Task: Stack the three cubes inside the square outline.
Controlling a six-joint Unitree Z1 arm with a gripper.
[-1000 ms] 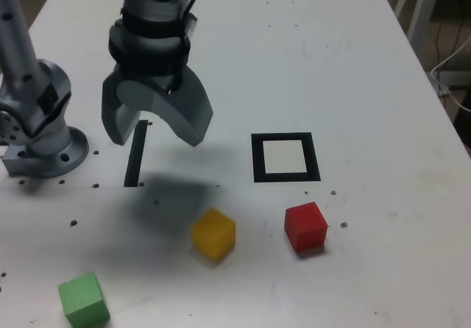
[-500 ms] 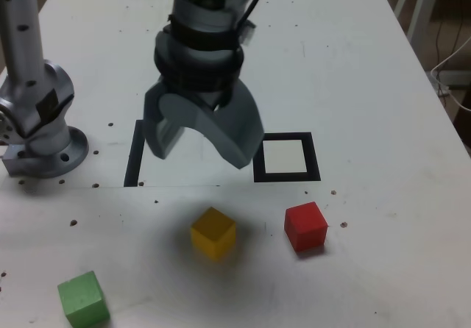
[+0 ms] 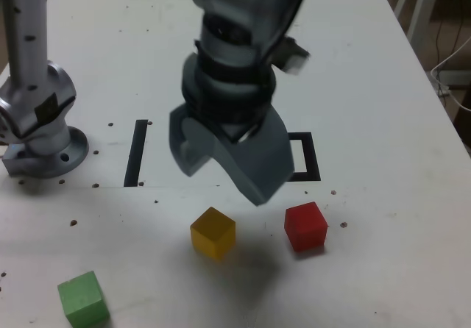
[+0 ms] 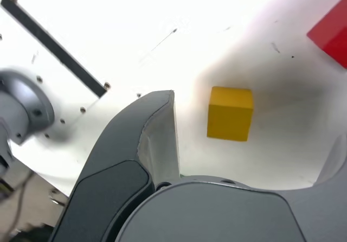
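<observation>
Clearly yellow cube (image 4: 230, 113) between wide-open, empty jaws, red cube (image 3: 306, 226) and green cube (image 3: 84, 299) outside

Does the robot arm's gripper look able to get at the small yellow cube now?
Probably yes: the grey gripper is open and empty above the white table, and nothing stands between it and the matte yellow cube.
</observation>
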